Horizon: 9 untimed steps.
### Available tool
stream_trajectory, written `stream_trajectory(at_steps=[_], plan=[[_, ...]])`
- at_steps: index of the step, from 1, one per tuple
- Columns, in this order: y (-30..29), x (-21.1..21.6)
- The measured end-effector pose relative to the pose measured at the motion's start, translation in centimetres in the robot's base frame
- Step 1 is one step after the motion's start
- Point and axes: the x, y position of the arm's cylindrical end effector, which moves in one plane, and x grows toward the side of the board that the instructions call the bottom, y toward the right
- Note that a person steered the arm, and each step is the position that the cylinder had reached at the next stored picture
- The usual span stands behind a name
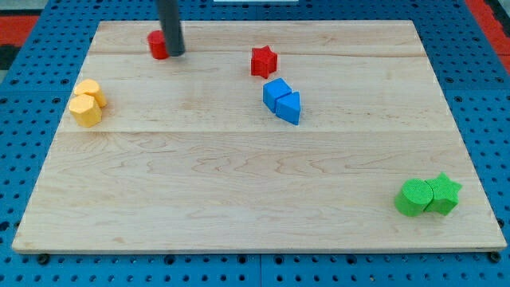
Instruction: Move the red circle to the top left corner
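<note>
The red circle (157,45) sits near the view's top, left of centre, on the wooden board (239,175). My tip (175,53) is at the circle's right side, touching or nearly touching it, and the rod hides part of the circle's right edge. The board's top left corner (102,25) lies a short way to the left of the circle.
A red star (264,61) is to the right of my tip. A blue cube (276,93) and a blue triangle (290,107) touch below it. Two yellow blocks (86,103) sit at the left edge. A green circle (413,197) and a green star (443,194) sit at the bottom right.
</note>
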Motion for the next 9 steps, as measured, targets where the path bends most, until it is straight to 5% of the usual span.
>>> stream_trajectory(at_steps=[3, 5, 7, 9], plan=[[-8.7, -2.7], [-9.0, -2.2], [6.3, 1.4], [23.9, -1.3]])
